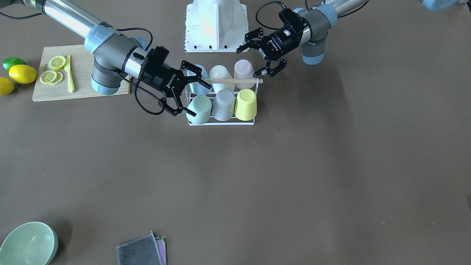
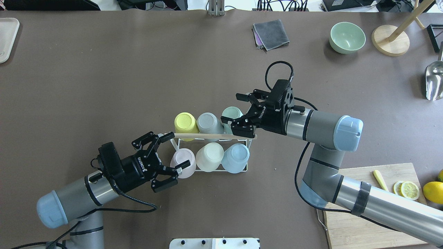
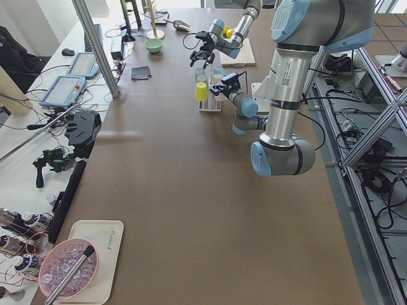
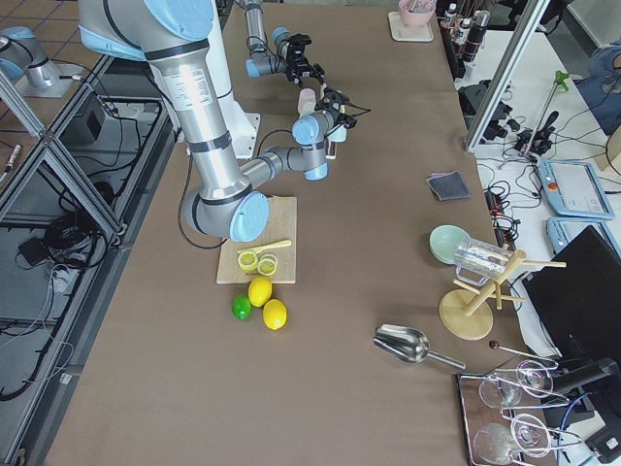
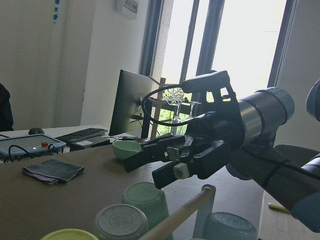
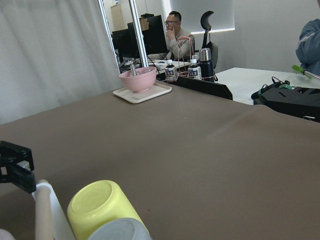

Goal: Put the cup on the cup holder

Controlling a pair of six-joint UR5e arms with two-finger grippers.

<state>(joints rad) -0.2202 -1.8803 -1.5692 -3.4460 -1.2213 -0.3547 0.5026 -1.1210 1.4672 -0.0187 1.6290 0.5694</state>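
The white wire cup holder (image 2: 221,171) with a wooden rod handle (image 2: 214,136) stands mid-table. Several cups sit upside down on it: yellow (image 2: 186,121), grey (image 2: 207,121) and green (image 2: 232,112) in the far row, pink (image 2: 180,159), cream (image 2: 209,157) and blue (image 2: 236,157) in the near row. My left gripper (image 2: 174,152) is open and empty at the rack's pink-cup end. My right gripper (image 2: 240,112) is open and empty by the green cup at the other end. In the front view the left gripper (image 1: 257,59) and right gripper (image 1: 193,97) flank the holder (image 1: 220,124).
A cutting board (image 2: 367,200) with lemon slices (image 2: 408,189) and a yellow knife lies under my right arm, lemons (image 2: 432,192) beside it. A green bowl (image 2: 347,37), grey cloth (image 2: 271,34), wooden stand (image 2: 390,44) and metal scoop (image 2: 434,81) sit at the far side.
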